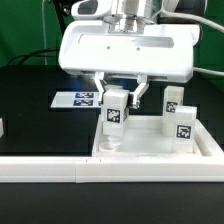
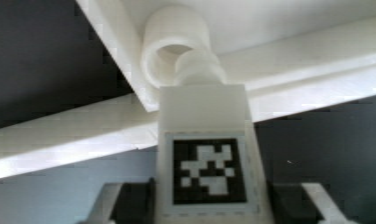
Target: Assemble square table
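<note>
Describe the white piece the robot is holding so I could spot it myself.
Find the big white square tabletop lying flat on the table. Just above it hangs the gripper, shut on a small white table leg bearing a black-and-white tag. Unlike the two legs standing at the exterior view's right, it is gripped.

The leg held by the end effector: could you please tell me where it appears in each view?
Exterior view: the held leg stands upright at centre, between the end effector fingers, over the table top.
Wrist view: it fills the lower centre, tag facing the camera.
Shared landmark: the leg's black-and-white tag.
</note>
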`<action>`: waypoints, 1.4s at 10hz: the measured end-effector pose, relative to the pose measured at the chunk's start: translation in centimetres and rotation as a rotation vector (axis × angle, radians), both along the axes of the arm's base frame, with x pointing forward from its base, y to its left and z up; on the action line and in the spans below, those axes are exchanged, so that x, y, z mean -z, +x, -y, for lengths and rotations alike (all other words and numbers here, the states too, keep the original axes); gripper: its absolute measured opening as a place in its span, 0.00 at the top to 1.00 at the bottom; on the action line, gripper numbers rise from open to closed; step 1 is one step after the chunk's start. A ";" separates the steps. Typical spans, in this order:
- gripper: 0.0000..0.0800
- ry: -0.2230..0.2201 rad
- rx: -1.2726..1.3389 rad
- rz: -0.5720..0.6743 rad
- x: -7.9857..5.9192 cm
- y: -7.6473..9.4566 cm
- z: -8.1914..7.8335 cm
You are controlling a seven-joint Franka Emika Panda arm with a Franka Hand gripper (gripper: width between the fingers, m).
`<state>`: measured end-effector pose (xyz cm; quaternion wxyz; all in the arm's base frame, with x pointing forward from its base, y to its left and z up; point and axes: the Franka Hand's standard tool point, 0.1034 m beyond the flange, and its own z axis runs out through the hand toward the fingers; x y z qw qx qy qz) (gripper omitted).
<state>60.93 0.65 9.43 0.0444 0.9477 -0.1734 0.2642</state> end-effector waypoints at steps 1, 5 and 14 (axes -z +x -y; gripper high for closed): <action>0.64 -0.002 -0.003 0.000 0.0 0.0 0.0; 0.64 -0.021 -0.022 0.001 0.1 -0.4 0.5; 0.64 -0.070 -0.059 0.037 1.8 0.4 0.3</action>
